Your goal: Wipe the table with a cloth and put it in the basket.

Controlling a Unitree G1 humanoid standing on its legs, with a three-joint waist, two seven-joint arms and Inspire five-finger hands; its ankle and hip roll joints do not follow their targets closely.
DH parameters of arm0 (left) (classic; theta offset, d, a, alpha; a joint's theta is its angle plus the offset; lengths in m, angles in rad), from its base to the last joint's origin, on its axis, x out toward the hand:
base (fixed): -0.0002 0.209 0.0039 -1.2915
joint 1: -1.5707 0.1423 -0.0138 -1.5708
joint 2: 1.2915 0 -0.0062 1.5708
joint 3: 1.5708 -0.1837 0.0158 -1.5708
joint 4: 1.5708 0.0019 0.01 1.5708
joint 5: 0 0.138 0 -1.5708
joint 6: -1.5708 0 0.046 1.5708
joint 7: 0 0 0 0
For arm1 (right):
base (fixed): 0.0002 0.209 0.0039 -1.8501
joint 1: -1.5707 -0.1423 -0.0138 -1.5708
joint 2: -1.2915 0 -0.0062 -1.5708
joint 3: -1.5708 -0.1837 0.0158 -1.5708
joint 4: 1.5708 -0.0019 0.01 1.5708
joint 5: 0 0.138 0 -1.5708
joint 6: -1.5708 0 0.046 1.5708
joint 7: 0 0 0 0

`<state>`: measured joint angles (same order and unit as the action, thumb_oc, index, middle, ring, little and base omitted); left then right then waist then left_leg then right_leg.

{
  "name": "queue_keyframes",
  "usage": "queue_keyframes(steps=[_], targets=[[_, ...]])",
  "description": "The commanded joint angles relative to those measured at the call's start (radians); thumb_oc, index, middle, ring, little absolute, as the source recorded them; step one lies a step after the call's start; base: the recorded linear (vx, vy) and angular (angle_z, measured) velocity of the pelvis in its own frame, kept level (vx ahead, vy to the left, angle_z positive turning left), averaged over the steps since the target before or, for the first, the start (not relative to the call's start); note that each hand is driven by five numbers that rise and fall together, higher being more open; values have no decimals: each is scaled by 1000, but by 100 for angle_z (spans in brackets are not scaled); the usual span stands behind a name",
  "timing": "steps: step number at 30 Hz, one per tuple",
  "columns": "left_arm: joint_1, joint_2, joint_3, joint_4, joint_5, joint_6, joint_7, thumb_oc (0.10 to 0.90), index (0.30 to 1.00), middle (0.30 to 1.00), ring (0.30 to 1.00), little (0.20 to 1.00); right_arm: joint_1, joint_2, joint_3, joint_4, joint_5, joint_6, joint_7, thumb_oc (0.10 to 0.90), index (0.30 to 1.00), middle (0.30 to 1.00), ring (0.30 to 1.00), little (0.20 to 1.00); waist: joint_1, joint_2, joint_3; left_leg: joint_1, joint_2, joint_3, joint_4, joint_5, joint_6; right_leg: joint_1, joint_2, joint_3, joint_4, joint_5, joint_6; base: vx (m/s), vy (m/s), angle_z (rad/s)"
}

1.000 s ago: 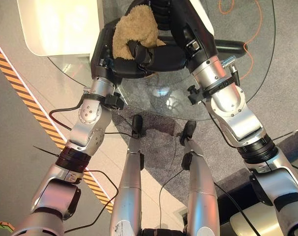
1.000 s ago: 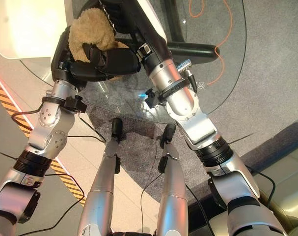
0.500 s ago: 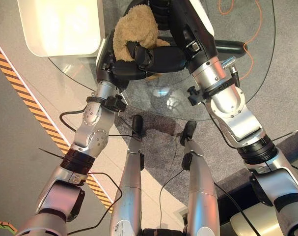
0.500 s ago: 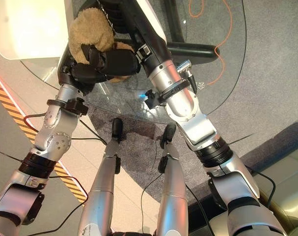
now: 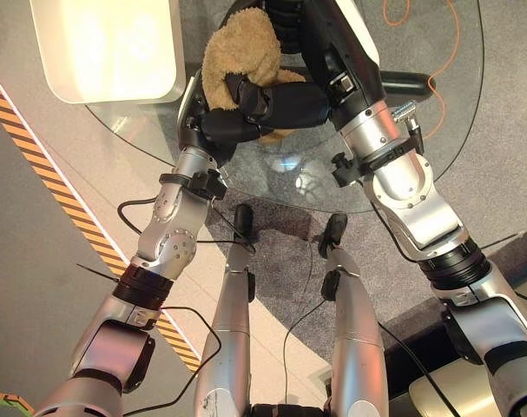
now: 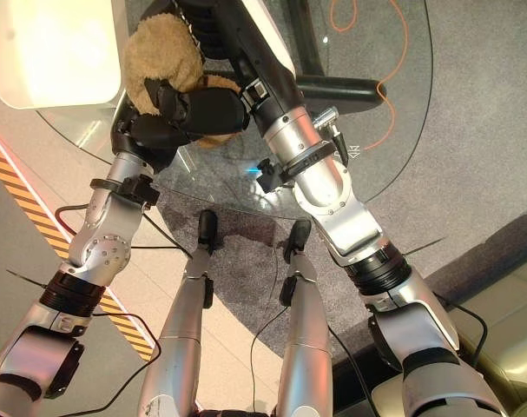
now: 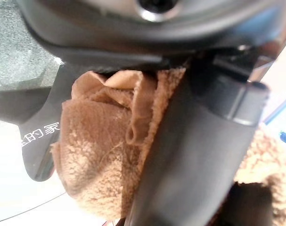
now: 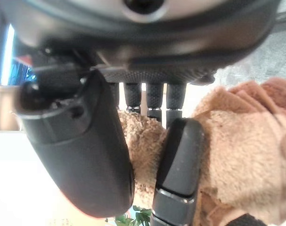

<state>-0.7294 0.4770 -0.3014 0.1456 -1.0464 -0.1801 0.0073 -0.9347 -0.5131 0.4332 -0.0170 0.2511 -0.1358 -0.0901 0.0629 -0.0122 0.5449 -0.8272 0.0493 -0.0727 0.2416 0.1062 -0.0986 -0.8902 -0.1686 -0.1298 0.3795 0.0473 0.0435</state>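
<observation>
Tan fluffy bunched cloth [image 5: 237, 54] sits above the round glass table [image 5: 437, 130], the right hand clasping it: left hand [image 5: 220, 126] still open beneath, right hand [image 5: 285, 100] across. Step: passing the cloth from the right hand to the left. Next, close the left hand on the cloth.

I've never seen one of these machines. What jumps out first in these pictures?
A fluffy tan cloth, bunched between the left hand and the right hand over the round glass table, the right hand curled round it, the left still open. Beside them, on the robot's left, a white basket sits at the table's edge. An orange cable shows through the glass on the grey floor.
</observation>
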Motion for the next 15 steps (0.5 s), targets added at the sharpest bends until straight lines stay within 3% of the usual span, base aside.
queue_keyframes(steps=[1,2,7,8,9,11,13,15], targets=[[-69,-92,-27,-105,-34,-25,-114,100,300,300,300,200,-99,138,38,-224,45,-249,59,100,300,300,300,200,-9,29,-25,34,-54,60,23,-26,77,105,28,-4,-68,-7,30,0,0,0],[-73,-92,-23,-108,-36,-23,-115,100,300,300,300,200,-104,137,37,-225,46,-249,59,100,300,300,300,200,-10,29,-25,11,-55,65,20,0,82,85,27,-11,-75,17,22,60,-14,1],[-69,-94,-23,-104,-49,-21,-123,100,300,300,300,200,-94,140,36,-218,73,-248,44,100,300,300,300,200,-12,29,-25,30,-53,63,24,-21,78,100,30,-4,-67,-3,27,-5,4,1],[-74,-94,-21,-106,-44,-22,-122,100,300,300,300,200,-97,140,32,-217,86,-248,42,685,801,801,801,785,-13,29,-25,10,-54,68,23,0,82,82,27,-10,-73,18,21,0,0,0],[-73,-93,-21,-104,-44,-24,-124,100,300,300,300,200,-90,145,29,-213,102,-259,43,800,900,900,900,900,-13,29,-25,12,-53,69,23,-2,81,85,28,-10,-73,15,21,-48,12,0],[-65,-97,-23,-100,-42,-28,-123,100,300,300,300,200,-78,150,27,-208,116,-267,39,800,900,900,900,900,-14,29,-25,35,-52,65,26,-28,77,105,30,-1,-65,-9,28,65,-7,0],[-72,-95,-20,-99,-41,-34,-122,100,300,300,300,200,-76,152,20,-203,138,-281,37,800,900,900,900,900,-16,29,-25,13,-52,71,21,-2,82,85,29,-8,-74,16,21,0,0,0],[-63,-97,-18,-96,-40,-39,-121,100,300,300,300,200,-63,157,13,-201,156,-286,27,800,900,900,900,900,-17,29,-25,39,-51,67,22,-27,77,107,32,2,-67,-8,27,0,0,0]])
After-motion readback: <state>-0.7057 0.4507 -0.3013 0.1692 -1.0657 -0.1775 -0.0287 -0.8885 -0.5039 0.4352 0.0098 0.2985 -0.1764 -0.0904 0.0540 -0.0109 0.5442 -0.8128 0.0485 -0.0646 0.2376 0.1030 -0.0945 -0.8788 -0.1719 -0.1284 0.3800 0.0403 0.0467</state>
